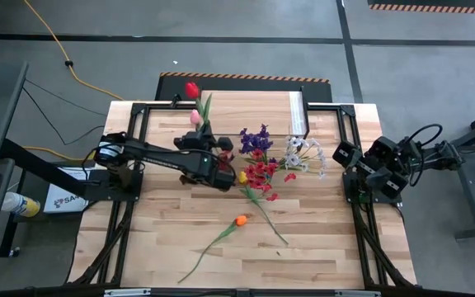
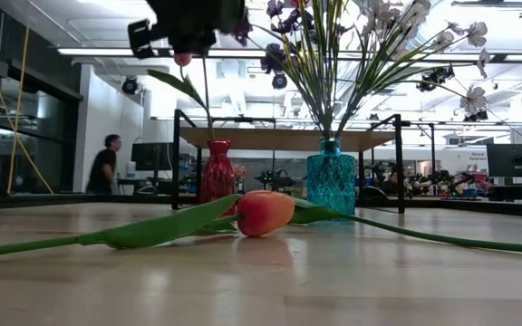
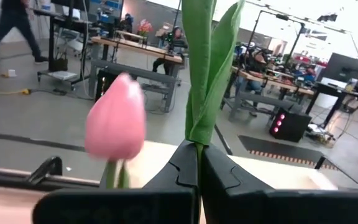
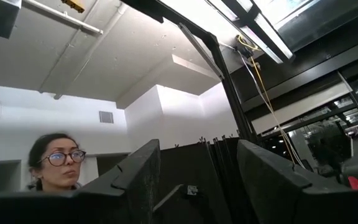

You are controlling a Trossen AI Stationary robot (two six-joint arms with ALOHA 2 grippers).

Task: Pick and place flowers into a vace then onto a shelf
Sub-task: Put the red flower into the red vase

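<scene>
The table (image 1: 303, 247) is a broad top of pale wooden planks with visible grain, framed by black metal rails. Along its far edge stands the shelf (image 1: 254, 106), a smaller rectangular light-wood board; the low view shows it raised on thin black legs.

The left arm reaches from the table's left edge toward the middle, and the left gripper (image 3: 199, 163) has its dark fingers pressed together on the green stem and long leaf of a red tulip (image 1: 191, 89), whose bud lies toward the far edge over the shelf. A pink tulip (image 3: 116, 118), smooth and egg-shaped, stands just beside the held stem. The right arm waits folded at the table's right edge; the right gripper (image 4: 197, 168) points up at the ceiling with its jaws apart and nothing between them, a person's head showing in the room beyond.

In the low view two vases stand in front of the shelf. The teal vase (image 2: 331, 184) is textured glass with a narrow neck, holding a spreading bunch of green stems: purple sprays (image 1: 256, 139), white sprays (image 1: 305, 154) and red blossoms (image 1: 261, 173). The red vase (image 2: 217, 172) is slimmer, ribbed glass, with a stem rising from it.

An orange tulip (image 1: 240, 220) lies flat on the near half of the table, its long stem and leaf running toward the near left corner. A second thin green stem (image 1: 269, 216) lies just beside it.
</scene>
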